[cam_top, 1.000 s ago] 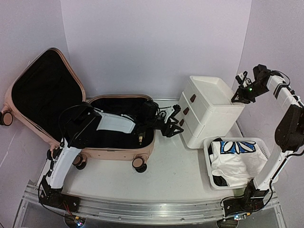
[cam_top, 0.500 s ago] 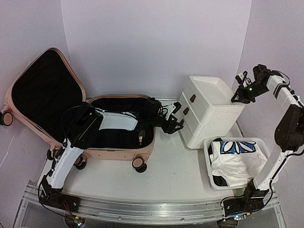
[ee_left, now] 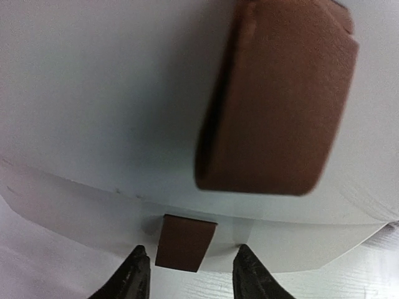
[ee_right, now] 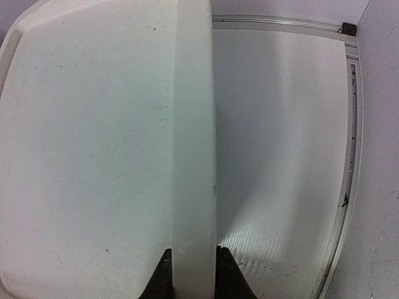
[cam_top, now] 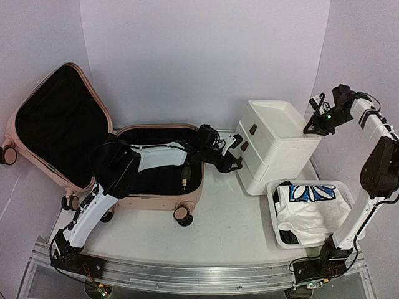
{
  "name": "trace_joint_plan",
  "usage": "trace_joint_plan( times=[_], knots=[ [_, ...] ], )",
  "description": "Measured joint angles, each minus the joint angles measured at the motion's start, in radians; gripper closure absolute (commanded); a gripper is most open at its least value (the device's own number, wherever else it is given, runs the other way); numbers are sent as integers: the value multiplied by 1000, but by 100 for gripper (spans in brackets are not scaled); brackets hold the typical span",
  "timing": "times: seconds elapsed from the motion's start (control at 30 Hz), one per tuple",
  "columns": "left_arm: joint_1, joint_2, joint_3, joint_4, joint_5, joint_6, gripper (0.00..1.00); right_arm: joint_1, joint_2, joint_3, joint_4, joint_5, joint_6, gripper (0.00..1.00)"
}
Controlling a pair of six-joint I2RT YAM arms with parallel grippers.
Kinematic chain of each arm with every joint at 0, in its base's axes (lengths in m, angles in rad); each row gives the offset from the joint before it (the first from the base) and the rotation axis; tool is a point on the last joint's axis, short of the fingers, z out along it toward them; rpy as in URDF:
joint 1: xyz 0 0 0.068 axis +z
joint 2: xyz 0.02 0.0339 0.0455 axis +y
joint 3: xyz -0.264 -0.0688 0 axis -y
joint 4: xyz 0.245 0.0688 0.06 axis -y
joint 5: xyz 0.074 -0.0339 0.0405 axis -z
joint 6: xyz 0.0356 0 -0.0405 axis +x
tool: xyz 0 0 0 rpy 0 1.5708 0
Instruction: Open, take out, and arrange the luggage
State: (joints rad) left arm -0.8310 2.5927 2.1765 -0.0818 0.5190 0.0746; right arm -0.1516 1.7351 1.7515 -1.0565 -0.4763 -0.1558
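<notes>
The luggage (cam_top: 156, 200) lay open at the left of the table (cam_top: 230, 230), lid raised. The left gripper (ee_left: 192, 277) stood open, jaws apart just short of a brown handle (ee_left: 186, 242) on the drawers (cam_top: 280, 140). The right gripper (ee_right: 190, 274) was clamped on the drawers' top rim.

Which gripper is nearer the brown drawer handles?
Left. The left gripper points straight at a brown handle on the drawer front; the right gripper is up on the top rim of the drawer unit.
</notes>
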Motion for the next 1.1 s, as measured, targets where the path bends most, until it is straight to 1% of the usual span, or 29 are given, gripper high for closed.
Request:
trace_joint_plan(
  times=[0.03, 0.2, 0.37, 0.43, 0.5, 0.67, 0.77, 0.8, 0.83, 0.87, 0.9, 0.93, 1.0, 1.1],
  knots=[
    [0, 1, 4, -8, 0, 3, 69, 0, 0, 0, 0, -2, 0, 100],
    [-4, 1, 14, -26, -7, 7, 84, 0, 0, 0, 1, -5, 0, 100],
    [-4, -1, 11, -24, -14, 23, 94, 0, 0, -2, 1, -5, 2, 100],
    [-4, -18, -14, -18, -22, 32, 97, 0, -2, -6, 6, -5, 2, 100],
    [-5, -53, -71, -8, -43, 42, 100, 0, -6, -12, 11, -5, 1, 100],
    [-8, -186, -237, 4, -84, 65, 100, 3, -22, -31, 26, 12, 3, 100],
    [-11, -267, -311, 4, -93, 67, 99, 11, -28, -35, 26, 29, 6, 100],
    [-11, -292, -328, 4, -93, 68, 95, 16, -29, -35, 26, 33, 7, 100],
    [-12, -313, -339, 4, -91, 69, 81, 19, -30, -35, 26, 35, 8, 100],
    [-13, -326, -341, 5, -84, 74, 60, 23, -32, -36, 27, 38, 9, 100],
    [-13, -334, -341, 14, -76, 83, 52, 24, -32, -38, 29, 39, 10, 100],
    [-13, -335, -338, 20, -69, 87, 46, 24, -32, -38, 29, 39, 10, 100],
    [-13, -326, -327, 28, -48, 98, 40, 25, -33, -38, 30, 39, 10, 100],
    [-13, -267, -265, 30, -15, 117, 37, 25, -32, -38, 31, 38, 10, 100]
  ],
)
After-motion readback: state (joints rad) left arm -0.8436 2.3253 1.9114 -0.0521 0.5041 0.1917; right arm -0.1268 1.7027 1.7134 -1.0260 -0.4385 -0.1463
